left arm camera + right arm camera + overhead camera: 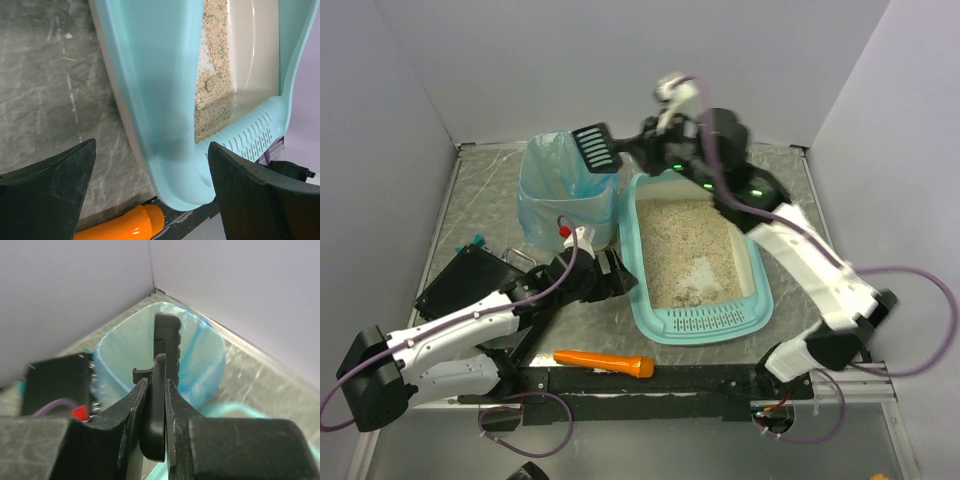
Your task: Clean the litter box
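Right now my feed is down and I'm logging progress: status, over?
Right gripper shut on black scoop, over blue-bagged bin. Left gripper open at litter box left rim. Orange tool lies apart.

The left arm (470,325) lies low and extended, left gripper (151,145) spread wide. The right arm (800,250) reaches far, raised, right gripper (157,385) clamped on a scoop (167,335) handle between its jaws.

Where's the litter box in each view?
Top external: litter box centre, right of the blue-bagged bin.
Left wrist: litter box fills the upper middle.
Right wrist: blurred teal strip, bottom right, likely its rim.
Landmark: slotted lip, top and left wrist; bin, top and right wrist.
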Robot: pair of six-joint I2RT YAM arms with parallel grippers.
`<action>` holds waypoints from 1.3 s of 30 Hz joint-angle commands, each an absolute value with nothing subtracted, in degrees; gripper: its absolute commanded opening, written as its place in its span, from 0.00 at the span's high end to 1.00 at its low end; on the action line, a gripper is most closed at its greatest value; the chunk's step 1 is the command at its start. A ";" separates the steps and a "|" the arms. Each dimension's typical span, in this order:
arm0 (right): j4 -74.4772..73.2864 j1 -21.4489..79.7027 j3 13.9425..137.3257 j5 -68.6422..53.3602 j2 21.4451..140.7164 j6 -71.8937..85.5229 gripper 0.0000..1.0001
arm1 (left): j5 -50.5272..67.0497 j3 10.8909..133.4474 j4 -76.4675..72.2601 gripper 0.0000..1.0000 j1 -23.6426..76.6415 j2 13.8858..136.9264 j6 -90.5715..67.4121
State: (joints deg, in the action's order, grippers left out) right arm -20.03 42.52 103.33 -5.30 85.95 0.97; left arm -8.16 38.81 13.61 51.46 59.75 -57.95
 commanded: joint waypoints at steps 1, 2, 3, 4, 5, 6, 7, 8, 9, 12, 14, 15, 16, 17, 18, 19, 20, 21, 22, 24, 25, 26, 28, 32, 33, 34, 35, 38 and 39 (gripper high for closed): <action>-30.56 33.27 99.52 -6.13 73.32 18.43 0.94 | -5.45 42.27 8.62 0.03 51.42 63.09 -57.40; -33.11 31.05 98.36 -7.89 72.00 20.28 0.95 | -5.36 42.54 8.61 0.03 51.50 63.80 -57.13; -37.05 28.24 96.87 -9.22 69.55 23.17 0.97 | -5.54 43.32 8.53 0.03 51.42 65.03 -57.04; -38.92 24.82 93.72 -10.01 68.30 23.29 0.99 | -5.45 43.77 8.61 0.03 51.50 65.74 -56.61; -40.33 23.74 92.13 -9.50 67.16 22.42 0.99 | -5.01 44.20 8.61 0.03 51.42 66.26 -56.34; -43.65 23.38 90.72 -8.27 65.41 20.15 0.99 | -4.84 44.91 8.53 0.03 51.50 67.31 -55.99; -45.77 23.03 88.35 -7.22 64.87 18.91 1.00 | -4.66 45.26 8.44 0.03 51.50 67.76 -55.46; -47.53 23.03 86.76 -5.21 64.25 18.29 1.00 | -4.66 45.44 8.52 0.03 51.50 68.11 -55.37; -50.16 22.94 84.57 -4.84 62.86 17.32 1.00 | -4.83 45.79 8.53 0.03 51.42 68.81 -55.20; -53.78 22.85 76.04 -3.18 61.44 13.46 1.00 | -5.10 45.53 8.26 0.03 51.42 69.78 -55.11; -57.90 22.85 73.66 -0.45 61.96 11.17 1.00 | -4.84 45.70 7.74 0.03 51.42 70.48 -54.67; -59.22 22.85 73.74 5.30 63.09 10.47 1.00 | -4.05 46.05 7.56 0.03 51.50 71.27 -54.41; -62.02 22.85 74.18 7.88 63.71 10.29 1.00 | -3.96 46.23 7.73 0.03 51.42 71.63 -54.06; -63.09 22.94 74.44 10.17 64.42 9.85 1.00 | -4.04 46.40 7.65 0.03 51.50 72.07 -54.05; -64.58 22.85 74.70 12.81 66.16 9.23 1.00 | -3.96 46.49 7.65 0.03 51.42 72.68 -53.97; -65.73 22.94 75.40 15.96 67.14 9.23 1.00 | -4.04 46.49 7.39 0.03 51.50 72.95 -54.05; -67.57 22.85 75.58 17.30 68.19 9.23 1.00 | -3.87 46.49 7.21 0.03 51.50 73.04 -54.14; -68.28 22.94 75.93 18.36 69.94 9.40 1.00 | -3.69 46.49 7.03 0.03 51.50 73.39 -54.14; -68.64 22.94 76.02 18.98 70.83 9.67 1.00 | -3.60 46.49 6.94 0.03 51.50 73.48 -54.05; -70.13 23.11 75.59 18.81 73.20 9.84 1.00 | -3.60 46.67 7.03 0.03 51.50 73.74 -53.79; -70.57 23.20 75.24 18.72 73.91 9.84 1.00 | -3.78 46.67 7.29 0.03 51.42 73.74 -53.70; -70.75 23.29 74.71 18.81 75.05 10.28 1.00 | -3.87 46.67 7.64 0.03 51.50 73.91 -53.70; -70.49 23.29 72.78 16.89 76.11 10.63 1.00 | -3.87 46.50 7.82 0.03 51.50 74.18 -54.14; -67.07 23.38 68.04 9.88 76.47 9.94 1.00 | -2.03 45.18 5.72 0.03 51.50 74.79 -55.63; -65.32 23.47 66.20 8.28 76.03 9.84 1.00 | -1.50 45.00 5.45 0.03 51.42 74.88 -55.72; -64.26 23.55 65.49 6.43 75.24 9.93 1.00 | -1.15 44.83 5.28 0.03 51.50 75.06 -55.90; -63.29 23.47 64.00 2.85 73.49 10.11 1.00 | -0.62 44.65 5.27 0.03 51.50 75.41 -56.25; -61.00 23.55 62.23 -3.84 69.19 10.02 1.00 | -0.44 44.48 5.10 0.01 51.59 75.76 -56.86; -60.30 23.47 61.88 -4.74 68.13 10.19 1.00 | -0.44 44.30 4.84 0.01 51.59 75.59 -56.87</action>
State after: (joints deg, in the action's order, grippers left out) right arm -59.96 23.38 67.09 9.65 69.91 8.97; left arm -2.04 44.07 7.73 51.46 75.35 -55.51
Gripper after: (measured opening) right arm 0.229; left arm 0.986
